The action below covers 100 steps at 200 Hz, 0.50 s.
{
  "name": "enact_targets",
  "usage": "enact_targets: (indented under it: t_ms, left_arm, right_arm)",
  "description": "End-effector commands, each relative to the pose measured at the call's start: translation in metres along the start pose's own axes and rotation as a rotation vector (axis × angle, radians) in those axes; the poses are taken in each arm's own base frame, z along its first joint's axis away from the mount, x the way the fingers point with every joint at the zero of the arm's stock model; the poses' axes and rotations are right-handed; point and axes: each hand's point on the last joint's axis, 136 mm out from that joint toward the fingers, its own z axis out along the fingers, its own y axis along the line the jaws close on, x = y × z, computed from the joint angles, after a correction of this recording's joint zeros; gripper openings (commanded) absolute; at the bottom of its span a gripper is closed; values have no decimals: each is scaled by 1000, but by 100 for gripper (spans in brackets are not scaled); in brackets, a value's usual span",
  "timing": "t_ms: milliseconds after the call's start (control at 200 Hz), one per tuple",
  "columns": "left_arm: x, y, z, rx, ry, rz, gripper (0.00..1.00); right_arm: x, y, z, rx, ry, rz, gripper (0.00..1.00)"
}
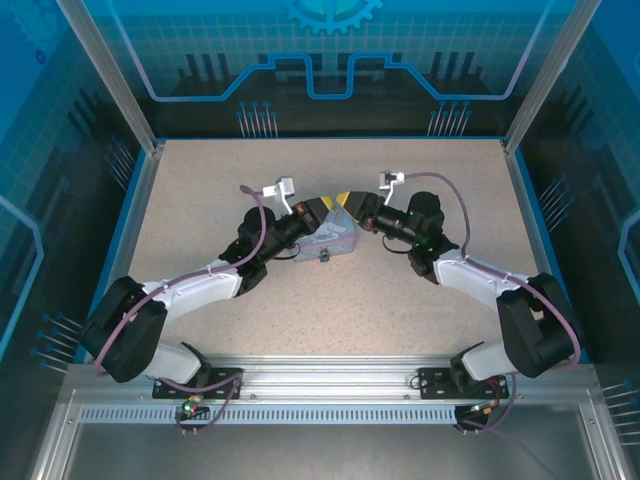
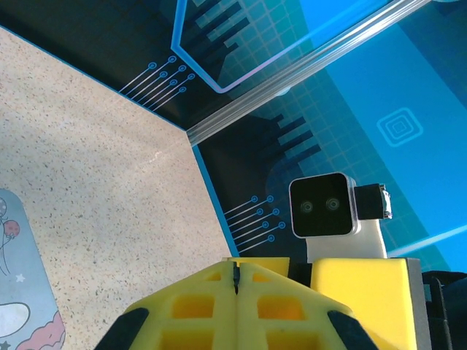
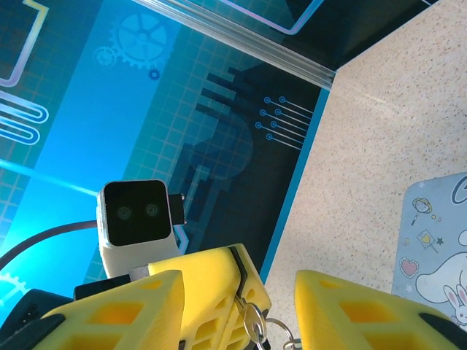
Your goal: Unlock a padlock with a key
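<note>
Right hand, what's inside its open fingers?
The left hand, shut, sits between them; a small metal key hangs from its seam. The part pinched inside is covered by the yellow fingers.

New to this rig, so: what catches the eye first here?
The left tool and right tool meet mid-table by a pale blue tin. In the right wrist view, a small key dangles from the left tool's shut yellow fingers.
</note>
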Motion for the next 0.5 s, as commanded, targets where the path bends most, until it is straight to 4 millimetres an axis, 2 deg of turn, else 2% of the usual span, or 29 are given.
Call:
enact_targets:
  t_ms: [0, 245, 495]
  left_arm:
    - [-13, -20, 4, 71, -30, -21, 0]
    - [-14, -20, 7, 75, -36, -45, 0]
    - [-14, -18, 11, 77, -30, -61, 0]
  right_arm:
    - [-1, 14, 5, -47, 8, -28, 44]
    - [8, 11, 7, -53, 36, -18, 40]
    - [13, 10, 5, -59, 49, -20, 32]
